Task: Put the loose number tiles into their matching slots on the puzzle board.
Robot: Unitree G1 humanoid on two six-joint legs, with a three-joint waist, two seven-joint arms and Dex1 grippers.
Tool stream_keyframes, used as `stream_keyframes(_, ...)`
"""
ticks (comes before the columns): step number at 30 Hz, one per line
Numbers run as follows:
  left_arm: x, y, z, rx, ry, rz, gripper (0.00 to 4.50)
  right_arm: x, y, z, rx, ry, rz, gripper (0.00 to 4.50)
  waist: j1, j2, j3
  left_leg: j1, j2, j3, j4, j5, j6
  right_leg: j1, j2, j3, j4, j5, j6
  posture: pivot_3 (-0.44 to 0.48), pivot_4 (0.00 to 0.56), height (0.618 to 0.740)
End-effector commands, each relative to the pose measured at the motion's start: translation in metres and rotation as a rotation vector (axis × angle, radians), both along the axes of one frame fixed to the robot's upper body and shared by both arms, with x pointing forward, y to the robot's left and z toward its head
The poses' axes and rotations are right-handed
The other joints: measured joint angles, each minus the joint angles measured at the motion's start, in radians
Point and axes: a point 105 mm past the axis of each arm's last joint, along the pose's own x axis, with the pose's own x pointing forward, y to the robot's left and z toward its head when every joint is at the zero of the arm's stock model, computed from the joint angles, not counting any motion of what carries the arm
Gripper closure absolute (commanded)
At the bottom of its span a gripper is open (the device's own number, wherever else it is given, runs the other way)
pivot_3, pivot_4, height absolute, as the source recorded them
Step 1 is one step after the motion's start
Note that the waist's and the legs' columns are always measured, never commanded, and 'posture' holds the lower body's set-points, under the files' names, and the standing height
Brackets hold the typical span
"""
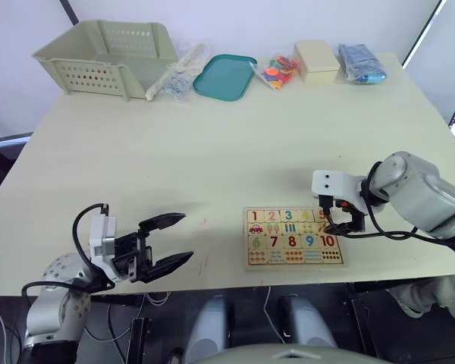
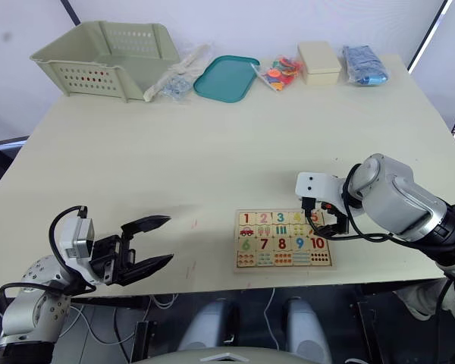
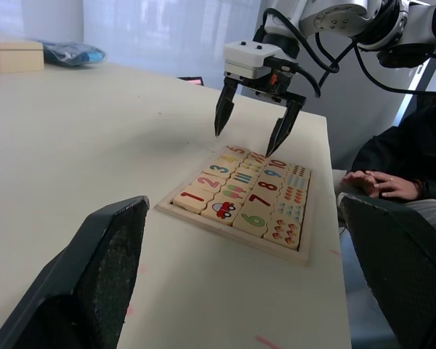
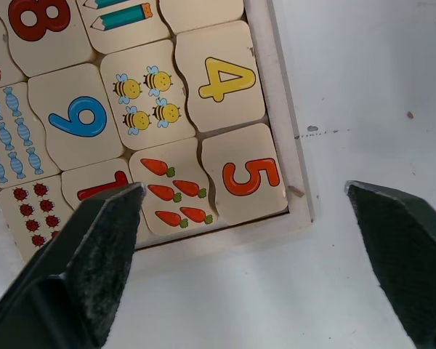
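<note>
The puzzle board [image 1: 294, 265] lies near the table's front edge on the right. Number tiles 1 [image 1: 254, 216], 2 [image 1: 271, 216], 3 [image 1: 287, 215] and 4 [image 4: 221, 76] lie flat in the slots of its far row. Tile 5 [image 4: 243, 177] sits in the end slot by the frame corner. My right gripper [image 1: 343, 227] hangs open just above that corner, holding nothing. My left gripper [image 1: 186, 236] stands open and empty over bare table, to the left of the board.
Along the far edge stand a pale green basket [image 1: 106, 57], a clear bag [image 1: 178, 76], a teal tray [image 1: 224, 76], a bag of coloured pieces [image 1: 277, 70], a cream box [image 1: 317, 59] and a blue packet [image 1: 362, 63]. A person's hand [image 3: 381, 183] rests beyond the table's right edge.
</note>
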Motion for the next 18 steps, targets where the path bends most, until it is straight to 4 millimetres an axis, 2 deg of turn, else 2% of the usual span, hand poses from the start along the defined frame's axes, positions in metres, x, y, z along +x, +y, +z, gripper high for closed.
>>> stream_keyframes(1, -0.002, -0.003, 0.007, 0.008, -0.043, -0.012, 0.00, 0.002, -0.002, 0.010, 0.023, -0.036, -0.008, 0.06, 0.000, 0.000, 0.000, 0.000, 0.000, 0.000, 0.000, 0.000, 0.000, 0.000, 0.000, 0.000, 0.000, 0.000, 0.000, 0.000, 0.150, 0.740)
stream_keyframes(4, -0.002, -0.004, 0.007, 0.007, -0.044, -0.012, 0.00, -0.004, -0.004, 0.018, 0.096, -0.040, 0.004, 0.06, 0.003, 0.000, 0.000, 0.000, 0.000, 0.000, 0.000, 0.000, 0.000, 0.000, 0.000, 0.000, 0.000, 0.000, 0.000, 0.000, 0.150, 0.740)
stream_keyframes(8, -0.003, -0.004, 0.007, 0.005, -0.044, -0.009, 0.00, -0.005, -0.003, 0.029, 0.287, -0.104, 0.003, 0.06, 0.003, -0.001, 0.000, 0.000, 0.000, -0.001, 0.000, 0.000, 0.000, 0.001, 0.000, -0.001, 0.000, 0.000, 0.000, 0.000, 0.150, 0.740)
stream_keyframes(10, -0.003, -0.004, 0.007, 0.004, -0.044, -0.007, 0.00, -0.005, -0.008, 0.030, 0.351, -0.151, -0.005, 0.06, 0.002, -0.001, 0.000, 0.000, -0.001, 0.000, 0.000, 0.000, 0.000, 0.001, 0.000, 0.000, 0.000, 0.000, 0.001, 0.000, 0.150, 0.740)
stream_keyframes(13, -0.004, -0.004, 0.007, 0.002, -0.044, -0.005, 0.00, -0.011, -0.014, 0.028, 0.548, -0.128, -0.029, 0.06, 0.004, -0.001, 0.000, 0.000, -0.002, 0.000, 0.000, 0.000, 0.000, 0.002, 0.001, -0.001, 0.000, 0.001, 0.002, 0.000, 0.150, 0.740)
stream_keyframes(16, -0.004, -0.003, 0.007, 0.001, -0.043, -0.006, 0.00, -0.008, -0.021, 0.029, 0.672, -0.166, -0.066, 0.06, 0.003, -0.001, 0.000, 0.000, -0.002, 0.001, 0.000, 0.000, 0.000, 0.002, 0.001, -0.001, 0.000, 0.001, 0.002, 0.000, 0.150, 0.740)
stream_keyframes(17, -0.003, -0.003, 0.007, 0.001, -0.043, -0.006, 0.00, -0.005, -0.023, 0.029, 0.700, -0.186, -0.080, 0.29, 0.002, -0.001, 0.000, 0.000, -0.002, 0.001, 0.001, 0.000, 0.000, 0.002, 0.001, -0.001, 0.000, 0.001, 0.003, 0.000, 0.150, 0.740)
stream_keyframes(18, -0.003, -0.003, 0.007, 0.001, -0.044, -0.007, 0.00, -0.004, -0.024, 0.027, 0.728, -0.188, -0.097, 0.73, 0.002, -0.001, 0.000, 0.000, -0.002, 0.001, 0.001, 0.000, 0.000, 0.002, 0.001, -0.001, 0.000, 0.001, 0.002, 0.000, 0.150, 0.740)
